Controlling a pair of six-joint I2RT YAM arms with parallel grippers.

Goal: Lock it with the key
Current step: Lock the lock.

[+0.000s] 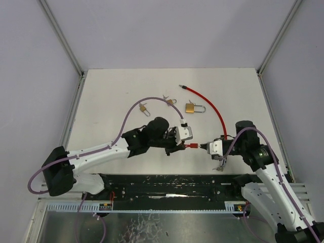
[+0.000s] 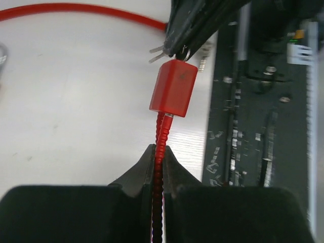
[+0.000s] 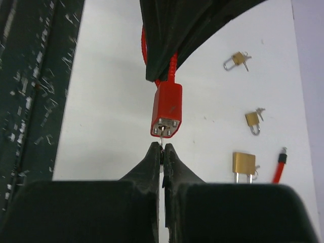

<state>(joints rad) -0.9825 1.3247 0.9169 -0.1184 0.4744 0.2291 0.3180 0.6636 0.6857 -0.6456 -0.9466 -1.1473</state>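
Note:
A red cable lock has a block-shaped red body [image 1: 193,146] [image 2: 173,89] [image 3: 167,109] and a short red cable [image 1: 215,110] loop. My left gripper [image 1: 181,147] [image 2: 159,152] is shut on the ribbed red cable just behind the body and holds it above the table. My right gripper [image 1: 204,147] [image 3: 162,148] is shut on a small silver key [image 3: 162,134]. The key's tip sits in the keyhole on the body's metal end face. A key ring with spare keys [image 1: 219,165] hangs below the right gripper.
A large brass padlock [image 1: 191,108] [image 3: 244,164] and two small brass padlocks [image 1: 143,108] [image 1: 168,100] lie on the white table behind the grippers. A separate red cable's free end [image 1: 181,86] [image 3: 280,158] lies at the back. A black rail [image 1: 167,185] runs along the near edge.

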